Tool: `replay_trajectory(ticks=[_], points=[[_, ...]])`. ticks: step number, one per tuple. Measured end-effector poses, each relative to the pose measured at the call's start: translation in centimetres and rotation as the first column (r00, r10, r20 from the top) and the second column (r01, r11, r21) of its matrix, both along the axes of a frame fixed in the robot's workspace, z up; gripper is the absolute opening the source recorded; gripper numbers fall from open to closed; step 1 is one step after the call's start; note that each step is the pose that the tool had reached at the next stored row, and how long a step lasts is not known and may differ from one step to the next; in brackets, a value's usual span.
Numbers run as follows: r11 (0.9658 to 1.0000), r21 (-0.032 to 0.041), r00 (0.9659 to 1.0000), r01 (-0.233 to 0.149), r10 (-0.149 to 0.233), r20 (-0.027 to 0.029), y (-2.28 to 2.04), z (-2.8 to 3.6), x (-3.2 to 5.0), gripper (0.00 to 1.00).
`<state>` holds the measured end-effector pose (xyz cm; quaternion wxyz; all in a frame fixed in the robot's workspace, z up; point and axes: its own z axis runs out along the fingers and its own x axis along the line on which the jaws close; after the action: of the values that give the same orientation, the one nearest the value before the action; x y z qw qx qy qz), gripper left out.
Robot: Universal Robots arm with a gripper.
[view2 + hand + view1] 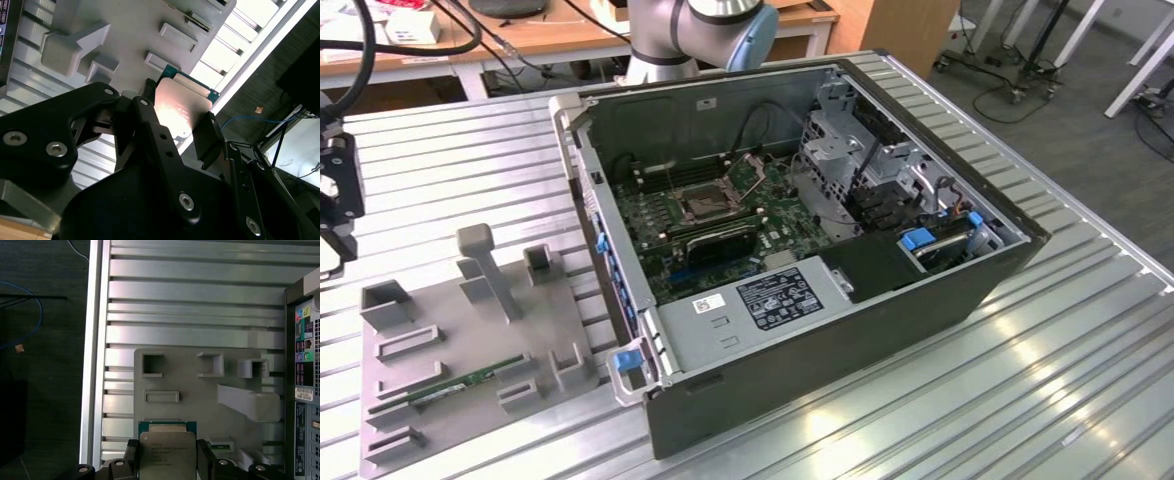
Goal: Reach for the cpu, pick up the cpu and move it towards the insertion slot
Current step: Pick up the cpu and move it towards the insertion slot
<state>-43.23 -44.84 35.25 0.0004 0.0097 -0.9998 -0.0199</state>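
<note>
A ribbed metal table (1067, 380) is seen in the exterior view, and an open computer case (854, 330) is laid on it. To the exterior view's left of the case, a grey holder tray (467, 340) is set, with a green memory stick (460, 385) lodged in one of its grooves. Inside the case, the insertion slot (707, 203) is seen on the green board, its dark centre framed in metal. In both wrist views the gripper (167, 462) is seen closed to the chip's width, and the cpu (167, 452) is clamped by its edges between the two black fingers (207, 137), silvery face up, over the tray. The cpu is held well apart from the slot.
</note>
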Motion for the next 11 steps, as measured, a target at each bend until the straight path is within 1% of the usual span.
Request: replay_trajectory(ticks=[11], points=[[1.0, -0.0001, 1.0, 0.0, 0.0, 0.0, 0.0, 0.0, 0.48, 0.54]])
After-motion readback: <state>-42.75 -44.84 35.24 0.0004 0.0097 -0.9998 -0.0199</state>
